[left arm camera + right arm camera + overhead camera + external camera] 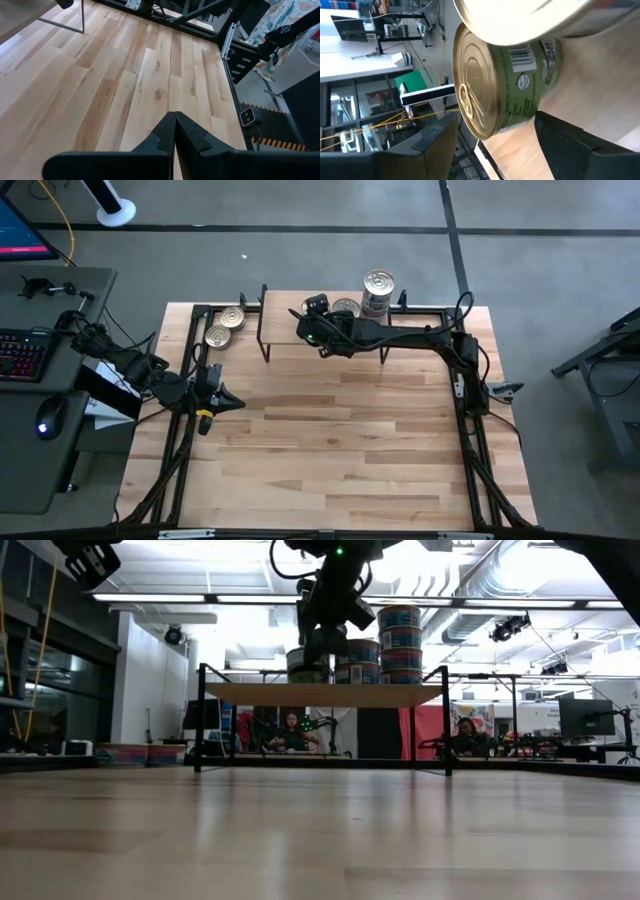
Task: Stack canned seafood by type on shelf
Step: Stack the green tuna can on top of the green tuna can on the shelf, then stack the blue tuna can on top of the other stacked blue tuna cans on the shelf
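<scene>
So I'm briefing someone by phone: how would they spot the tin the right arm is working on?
Find the shelf at the table's far edge. On it, the right pincer straddles a green-labelled tin with a gold pull-tab lid. Its neighbours are taller stacks of blue-labelled tins.

Under the right hand (318,330), its tin (500,85) is hidden from above; a nearer pale can (530,20) blurs out, cut by the frame edge.
</scene>
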